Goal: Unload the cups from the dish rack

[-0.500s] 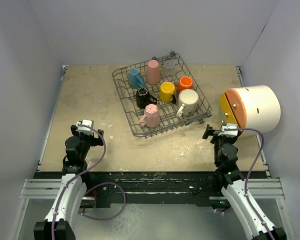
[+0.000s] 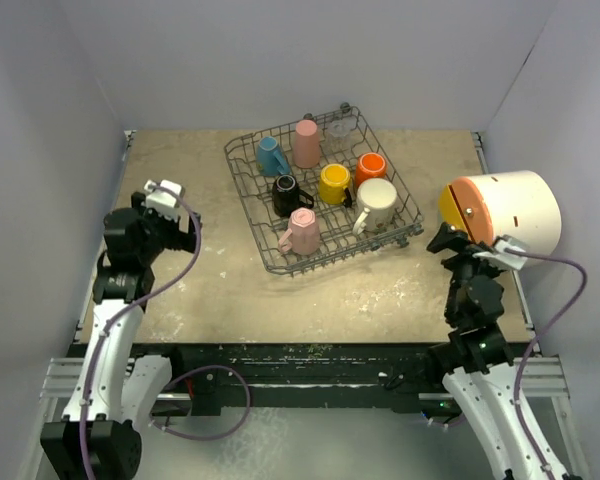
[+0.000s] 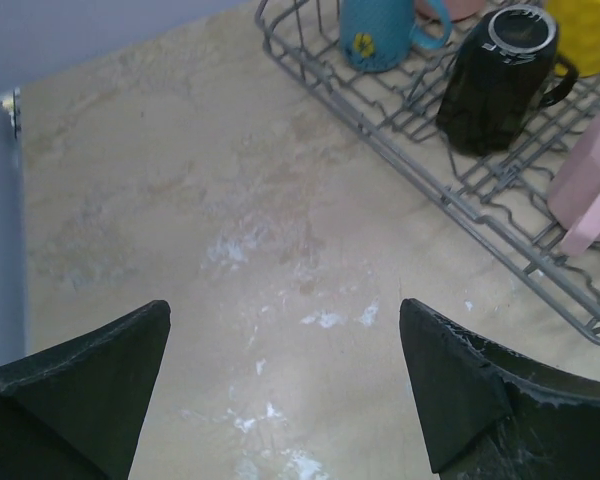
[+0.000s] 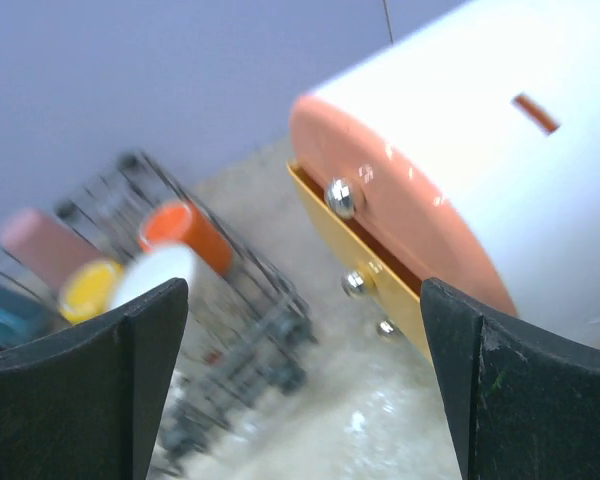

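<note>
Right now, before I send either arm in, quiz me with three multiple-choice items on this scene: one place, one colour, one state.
1. Where is the white cylinder relative to the dish rack?
A) left of it
B) right of it
C) inside it
2. What colour is the mug between the blue cup and the pale pink mug?
A) green
B) black
C) white
3. The left tool is:
A) open, holding nothing
B) shut on a cup
C) shut, holding nothing

Answers:
1. B: it lies on the table past the rack's right side.
2. B: the black mug sits between them.
3. A: its fingers stand wide apart over the table.
</note>
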`<state>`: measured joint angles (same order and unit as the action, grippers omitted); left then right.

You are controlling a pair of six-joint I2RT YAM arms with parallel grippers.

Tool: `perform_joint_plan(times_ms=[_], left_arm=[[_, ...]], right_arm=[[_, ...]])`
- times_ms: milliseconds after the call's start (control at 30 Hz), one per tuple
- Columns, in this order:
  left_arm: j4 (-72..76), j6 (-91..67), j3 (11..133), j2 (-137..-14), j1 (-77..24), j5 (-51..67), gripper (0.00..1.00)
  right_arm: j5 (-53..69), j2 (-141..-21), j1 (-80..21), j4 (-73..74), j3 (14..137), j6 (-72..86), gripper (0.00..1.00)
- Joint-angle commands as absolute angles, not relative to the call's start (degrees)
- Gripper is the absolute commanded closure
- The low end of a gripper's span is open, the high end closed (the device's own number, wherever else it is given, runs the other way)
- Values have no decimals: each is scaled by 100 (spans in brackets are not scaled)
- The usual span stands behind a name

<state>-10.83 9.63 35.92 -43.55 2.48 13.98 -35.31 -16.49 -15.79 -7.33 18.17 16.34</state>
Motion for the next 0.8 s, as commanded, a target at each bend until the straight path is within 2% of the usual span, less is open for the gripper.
perform_joint_plan(times_ms=[0, 67, 167, 267, 367, 433, 500, 567, 700, 767], left_arm=[[-2703, 1772, 4895, -4832, 229, 2407, 1], [-3044, 1857, 5262, -4984, 229, 2799, 1], [-3390, 1845, 5731, -5297, 197, 3405, 1], [-3790, 1712, 6158, -5886, -86, 3461, 1], [-3840, 1646, 6312, -6414, -489, 3321, 1], [-3658, 1591, 6313, -6601, -729, 3189, 1], [-3457, 1525, 6339, -6804, -893, 3091, 1], [-3396, 1523, 6461, -7060, -978, 3100, 1], [-3571, 1480, 6811, -7467, -993, 2956, 1], [-3692, 1555, 6862, -7525, -927, 2782, 1]], right_arm=[[-4007, -1877, -1591, 151, 2743, 3128, 0], [-3680, -2055, -1591, 442, 3061, 3187, 0], [-3950, -2179, -1591, 1304, 3348, 4893, 0], [-2346, -1984, -1591, 102, 2847, 3888, 0], [-1378, -1986, -1591, -763, 2508, 3835, 0], [-930, -2456, -1592, -1275, 2618, 3529, 0], [-548, -3502, -1615, -877, 3172, 3387, 0], [-645, -4502, -1859, -392, 3736, 3227, 0], [-1955, -5670, -3031, -36, 4510, 3062, 0], [-2523, -6512, -3431, 662, 5225, 3329, 0]])
